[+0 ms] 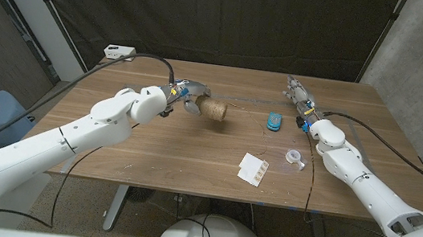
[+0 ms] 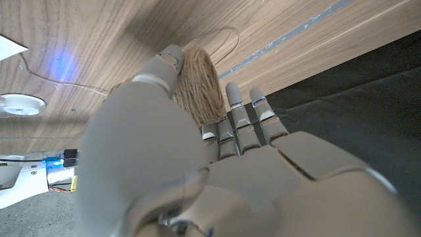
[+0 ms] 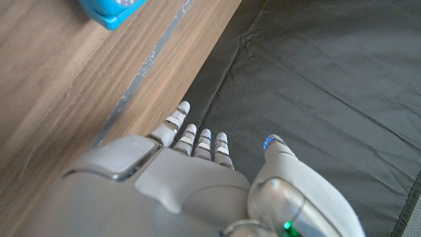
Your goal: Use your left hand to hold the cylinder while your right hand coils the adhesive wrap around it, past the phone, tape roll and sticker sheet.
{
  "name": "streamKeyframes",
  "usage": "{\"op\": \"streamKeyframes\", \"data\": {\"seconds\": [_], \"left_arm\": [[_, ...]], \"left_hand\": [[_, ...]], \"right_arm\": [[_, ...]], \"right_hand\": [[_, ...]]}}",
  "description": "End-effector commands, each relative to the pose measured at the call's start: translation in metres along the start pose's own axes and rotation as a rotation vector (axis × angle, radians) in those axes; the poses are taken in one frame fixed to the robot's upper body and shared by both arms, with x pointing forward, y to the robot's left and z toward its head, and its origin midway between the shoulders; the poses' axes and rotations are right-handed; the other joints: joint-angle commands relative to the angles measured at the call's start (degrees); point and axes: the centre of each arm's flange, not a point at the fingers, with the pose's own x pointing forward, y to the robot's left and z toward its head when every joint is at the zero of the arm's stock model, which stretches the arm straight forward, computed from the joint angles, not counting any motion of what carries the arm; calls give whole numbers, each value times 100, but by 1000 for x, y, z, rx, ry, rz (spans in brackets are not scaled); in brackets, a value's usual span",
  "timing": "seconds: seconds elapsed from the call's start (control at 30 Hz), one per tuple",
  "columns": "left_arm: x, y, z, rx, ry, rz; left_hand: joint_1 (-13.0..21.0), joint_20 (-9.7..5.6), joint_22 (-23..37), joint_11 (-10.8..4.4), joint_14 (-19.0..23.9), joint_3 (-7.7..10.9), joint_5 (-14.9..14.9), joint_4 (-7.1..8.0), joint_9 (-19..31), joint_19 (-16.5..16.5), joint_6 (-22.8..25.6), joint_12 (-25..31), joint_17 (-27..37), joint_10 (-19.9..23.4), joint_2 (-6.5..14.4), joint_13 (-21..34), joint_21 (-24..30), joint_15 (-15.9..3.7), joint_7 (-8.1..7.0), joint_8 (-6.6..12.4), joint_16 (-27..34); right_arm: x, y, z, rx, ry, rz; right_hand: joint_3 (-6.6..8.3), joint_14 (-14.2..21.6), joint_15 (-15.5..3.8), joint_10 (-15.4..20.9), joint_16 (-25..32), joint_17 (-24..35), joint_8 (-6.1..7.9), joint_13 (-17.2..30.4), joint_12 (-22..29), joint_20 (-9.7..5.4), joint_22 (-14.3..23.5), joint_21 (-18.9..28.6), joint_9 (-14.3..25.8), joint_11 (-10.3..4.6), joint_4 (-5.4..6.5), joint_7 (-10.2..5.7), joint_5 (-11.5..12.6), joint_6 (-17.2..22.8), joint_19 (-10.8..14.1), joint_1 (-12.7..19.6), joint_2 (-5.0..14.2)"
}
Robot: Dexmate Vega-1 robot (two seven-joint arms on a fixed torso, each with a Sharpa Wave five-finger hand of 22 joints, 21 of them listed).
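Left hand gripping the twine-covered cylinder, fingers wrapped round its end; right hand holding nothing, fingers straight and apart, well off to the far side of the phone. Hold step apparently done, coiling not started: next, bring right hand past phone toward the cylinder. Wooden table, dark curtain beyond.
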Motion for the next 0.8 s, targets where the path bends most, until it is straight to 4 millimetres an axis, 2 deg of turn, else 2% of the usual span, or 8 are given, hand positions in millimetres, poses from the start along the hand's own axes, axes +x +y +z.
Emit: {"op": "streamKeyframes", "data": {"seconds": [0.03, 0.8], "left_arm": [[8, 6, 4, 4, -21, 2], [22, 21, 14, -9, -58, 44]], "left_hand": [[-4, -22, -2, -139, 54, 139, 32, 91, 640, -6, 92, 41, 9, 227, 194, 17, 17, 7, -47, 842, -18], [-24, -46, -21, -168, 130, 147, 72, 86, 670, 7, 147, 18, 2, 310, 195, 2, 36, -41, -78, 936, -23]], "right_arm": [[2, 5, 2, -8, -3, 29], [12, 19, 10, 6, -36, 75]], "right_hand": [[21, -42, 11, -54, -10, 13, 1, 20, -5, -9, 27, -2, 16, -18, -53, -27, -10, -5, -3, 0, -14], [10, -47, -13, -23, -5, 17, 7, 21, 3, 3, 26, -1, 17, -49, -77, -21, -15, 13, -2, -15, -18]]}}
